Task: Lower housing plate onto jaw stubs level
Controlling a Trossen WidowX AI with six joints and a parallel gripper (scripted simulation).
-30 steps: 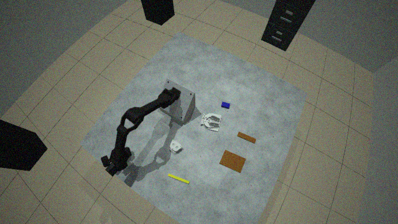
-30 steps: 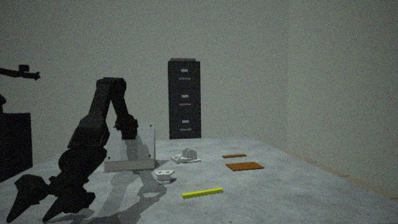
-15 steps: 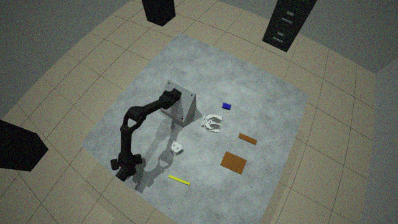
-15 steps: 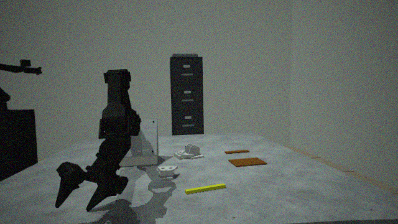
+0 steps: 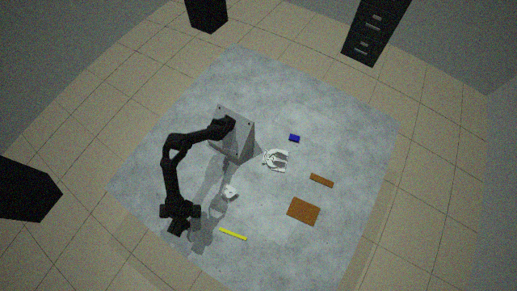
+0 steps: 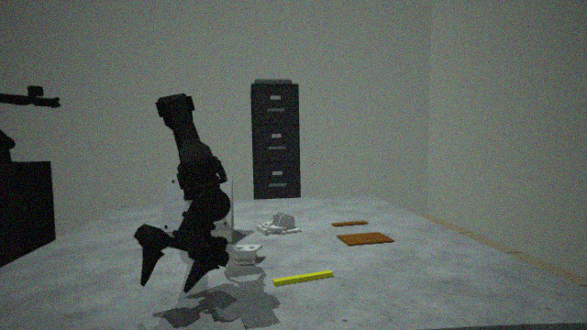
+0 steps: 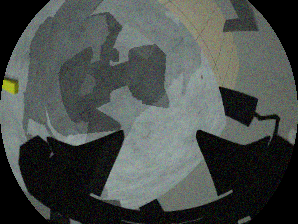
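Mottled grey surface (image 5: 258,226) (image 6: 413,284) (image 7: 150,145) beneath a small white part (image 5: 229,191) (image 6: 248,255), end effector (image 5: 179,211) (image 6: 165,288) (image 7: 160,135) wide and empty.

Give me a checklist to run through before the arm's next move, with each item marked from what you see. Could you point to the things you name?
1. Black two-fingered pincer (image 5: 179,211) (image 6: 164,288) (image 7: 160,135) open, nothing between its fingers: ok.
2. Pincer lined up over the small white piece with holes in its top (image 5: 229,191) (image 6: 248,252): not ok, it hangs off to one side.
3. Small white piece apart from the thin yellow bar (image 5: 233,234) (image 6: 303,278) (image 7: 10,86): ok, there is a gap.
4. Small white piece resting on the larger white openwork part (image 5: 276,160) (image 6: 282,223): not ok, they lie apart.
5. Both jaws on their pins: cannot tell, too small.
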